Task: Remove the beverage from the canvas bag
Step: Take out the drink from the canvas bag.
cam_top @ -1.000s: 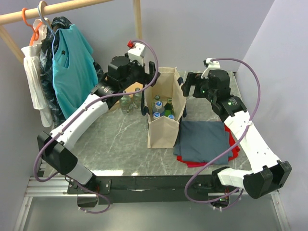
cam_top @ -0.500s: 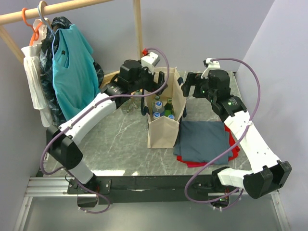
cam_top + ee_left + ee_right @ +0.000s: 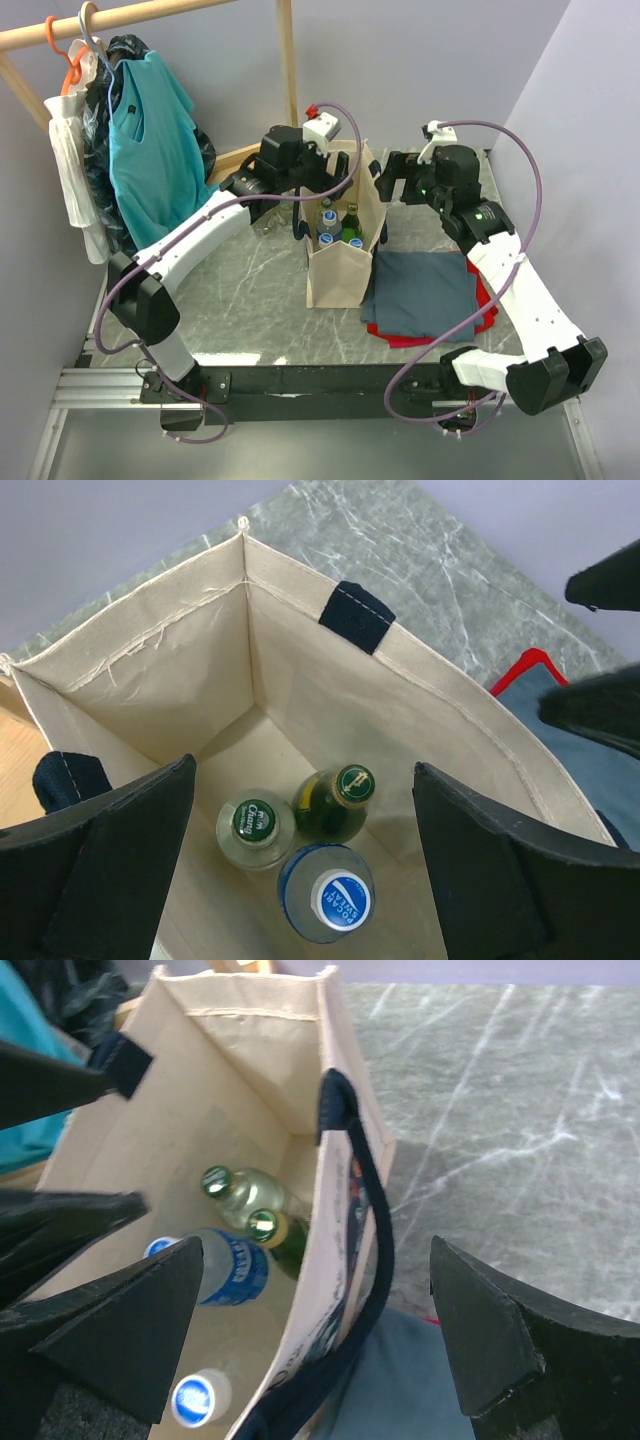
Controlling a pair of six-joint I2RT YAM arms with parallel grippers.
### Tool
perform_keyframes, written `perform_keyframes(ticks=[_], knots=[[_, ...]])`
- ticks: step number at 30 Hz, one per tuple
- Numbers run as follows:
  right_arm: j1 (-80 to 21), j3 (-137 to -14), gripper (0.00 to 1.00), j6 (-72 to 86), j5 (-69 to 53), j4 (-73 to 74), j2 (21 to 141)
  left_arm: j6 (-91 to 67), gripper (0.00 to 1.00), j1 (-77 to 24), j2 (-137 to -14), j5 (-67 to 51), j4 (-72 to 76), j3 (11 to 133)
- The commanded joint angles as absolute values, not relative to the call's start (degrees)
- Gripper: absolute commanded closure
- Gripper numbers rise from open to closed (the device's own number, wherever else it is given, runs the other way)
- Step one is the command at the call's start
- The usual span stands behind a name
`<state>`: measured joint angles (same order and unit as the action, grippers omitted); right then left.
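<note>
We have two arms. Our left arm (image 3: 195,238) and right arm (image 3: 522,290) are long white tubes with fat black joints (image 3: 140,310). Thin purple cables (image 3: 478,123) loop along both. Each wrist has a small white box (image 3: 322,128) on it. Our fingers (image 3: 110,880) are flat, black and pointy.

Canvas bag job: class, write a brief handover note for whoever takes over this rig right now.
Left gripper: open, fingers spread above the mouth of the tall beige canvas bag with navy handles, holding nothing.
Right gripper: open, by the bag's right-side navy handle, not gripping it.
Inside, caps up: dark green glass bottle, clear bottle with green cap, blue-capped plastic bottle.
Done: left gripper is over the bag; neither gripper holds a bottle.
Left: lower, grasp one bottle, lift it clear.
</note>
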<state>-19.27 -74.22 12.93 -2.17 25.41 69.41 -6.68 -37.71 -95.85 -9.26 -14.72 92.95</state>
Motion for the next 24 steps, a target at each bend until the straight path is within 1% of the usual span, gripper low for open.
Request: perform_keyframes(ticks=[1, 5, 9, 13, 15, 20, 24], knots=[[-19.6, -76.1, 0.0, 11.7, -9.9, 26.1, 67.1, -6.9, 0.06, -38.1, -97.0, -8.1, -14.0, 95.5], [-21.2, -78.5, 0.0, 11.4, -15.2, 29.8, 68.0, -7.6, 0.06, -38.1, -97.1, -7.9, -13.3, 95.4], [-26.1, -78.0, 0.0, 12.1, -14.0, 33.6, 67.8, -7.5, 0.06, -38.1, -97.6, -7.3, -13.4, 96.2], [-28.0, -75.3, 0.0, 13.6, -15.4, 36.9, 66.1, -7.2, 0.06, -38.1, -98.3, -6.7, -13.9, 97.5], [-29.1, -74.3, 0.0, 13.9, -12.9, 38.8, 65.5, -7.2, 0.06, -38.1, -98.4, -6.4, -13.8, 97.6], [-31.5, -70.2, 0.0, 14.9, -11.5, 39.8, 64.5, -7.6, 0.06, -38.0, -98.6, -5.2, -13.4, 98.2], [-34.1, -68.6, 0.0, 15.6, -6.3, 43.2, 64.6, -7.9, 0.07, -38.1, -98.6, -5.3, -13.9, 98.6]])
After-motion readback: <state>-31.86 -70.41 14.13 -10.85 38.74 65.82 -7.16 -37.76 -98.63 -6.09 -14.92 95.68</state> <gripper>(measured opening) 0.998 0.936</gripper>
